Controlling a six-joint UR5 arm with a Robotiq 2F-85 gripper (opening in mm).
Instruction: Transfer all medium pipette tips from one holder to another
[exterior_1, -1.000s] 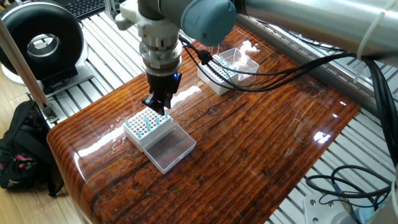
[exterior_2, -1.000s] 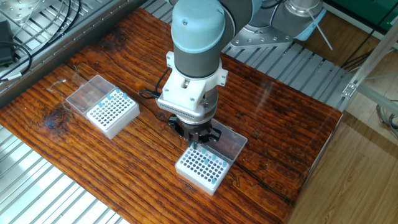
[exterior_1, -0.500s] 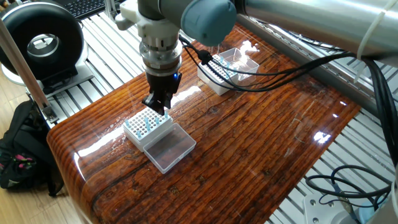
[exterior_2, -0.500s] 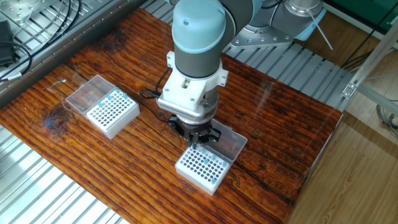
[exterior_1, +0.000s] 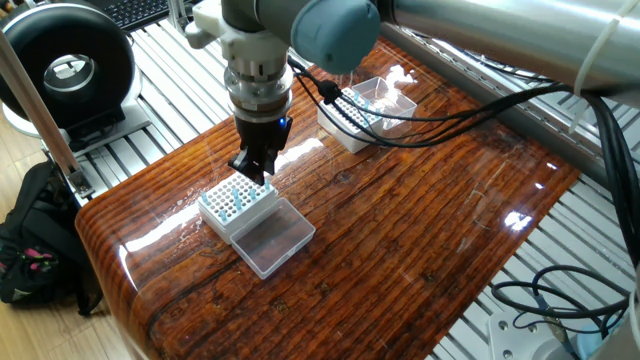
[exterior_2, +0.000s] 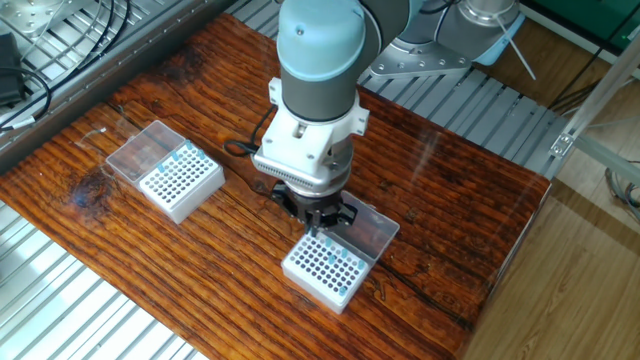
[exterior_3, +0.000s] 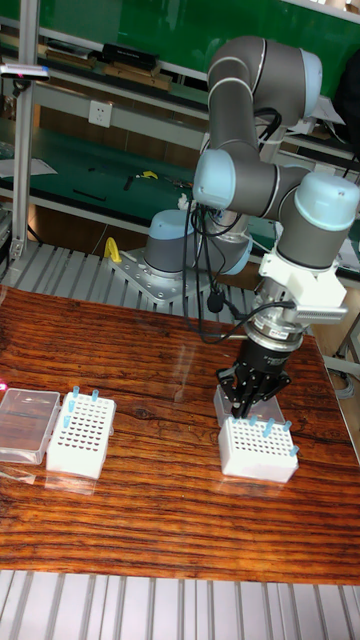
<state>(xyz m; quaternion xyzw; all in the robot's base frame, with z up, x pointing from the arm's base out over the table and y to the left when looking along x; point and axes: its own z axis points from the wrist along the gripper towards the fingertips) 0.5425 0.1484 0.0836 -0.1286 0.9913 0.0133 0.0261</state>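
**Jaws poised low over the nearer rack, almost nothing moving**

From where I stand by the tall fixed view, the nearest thing is the white gridded plastic tip holder (exterior_3: 259, 450) on the glossy brown wood-grain counter (exterior_3: 150, 520), with a handful of slender pale-blue translucent pipette tips (exterior_3: 268, 428) standing in it. The black two-finger gripper (exterior_3: 247, 402) hangs directly over its back edge, jaws drawn close together and pointing straight down; whether a tip is pinched between them I cannot tell.

Compared with a second ago, hardly anything has shifted: the wrist has nudged only a hair in the other fixed view. I take that as a careful pick-up at this rack, not a transit.

The grey-and-blue UR5 arm (exterior_3: 265, 190) folds steeply down, wrist vertical.

Farther off, well apart, sits a second white gridded holder (exterior_3: 80, 430) carrying a few blue tips, its clear plastic lid (exterior_3: 28, 424) just beside it. So the transfer is part done, in my judgement.
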